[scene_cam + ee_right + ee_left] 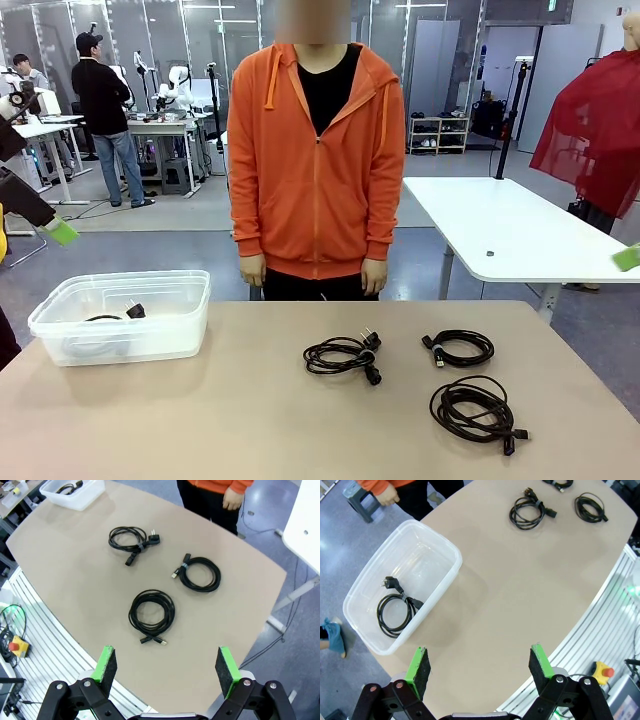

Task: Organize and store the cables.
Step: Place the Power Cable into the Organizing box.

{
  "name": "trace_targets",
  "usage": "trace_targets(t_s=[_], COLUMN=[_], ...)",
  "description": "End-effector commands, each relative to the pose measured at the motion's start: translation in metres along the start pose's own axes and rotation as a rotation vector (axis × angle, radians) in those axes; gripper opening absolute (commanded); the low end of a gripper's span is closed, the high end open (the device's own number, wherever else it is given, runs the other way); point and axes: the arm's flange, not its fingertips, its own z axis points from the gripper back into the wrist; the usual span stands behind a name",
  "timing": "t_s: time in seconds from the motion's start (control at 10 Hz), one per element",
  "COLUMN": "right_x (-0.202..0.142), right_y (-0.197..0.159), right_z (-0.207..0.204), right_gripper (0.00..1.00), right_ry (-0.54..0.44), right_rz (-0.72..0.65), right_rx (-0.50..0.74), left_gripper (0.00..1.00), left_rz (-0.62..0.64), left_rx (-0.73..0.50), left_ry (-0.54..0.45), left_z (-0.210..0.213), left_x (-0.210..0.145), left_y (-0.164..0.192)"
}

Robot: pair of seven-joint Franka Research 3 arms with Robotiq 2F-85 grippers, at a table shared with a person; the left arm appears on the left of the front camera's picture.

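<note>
**Item 1, left claw** (480, 655): jaws spread wide, nothing between them. Both fingers (419, 666), black with green pads, rise side by side and point down at the surface (520, 605) from well above its left side. Touching nothing. From the front, one green pad tip (62, 232) juts in at the left edge on a dark, slanting finger.

**Item 2, right claw** (165, 655): jaws likewise wide apart and empty. It is aimed down from well above the right side of the surface, in contact with nothing. From the front, a second green pad tip (627, 258) sits at the right edge.
</note>
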Motion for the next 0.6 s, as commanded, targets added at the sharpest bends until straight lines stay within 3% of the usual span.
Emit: trace_targets(t_s=[0.0,0.5], right_x=[0.028,0.104], right_y=[0.012,0.059], right_z=[-0.042,-0.144], right_gripper=[1.0,1.0], right_ry=[0.076,0.27], right_rz=[-0.105,-0.268], right_rx=[-0.013,-0.142], left_gripper=[1.0,1.0], left_rz=[0.007,0.007], left_rx=[-0.002,-0.002], left_ry=[-0.003,-0.003], left_z=[0.0,0.0], left_x=[-0.003,-0.003], left_y=[-0.002,-0.002])
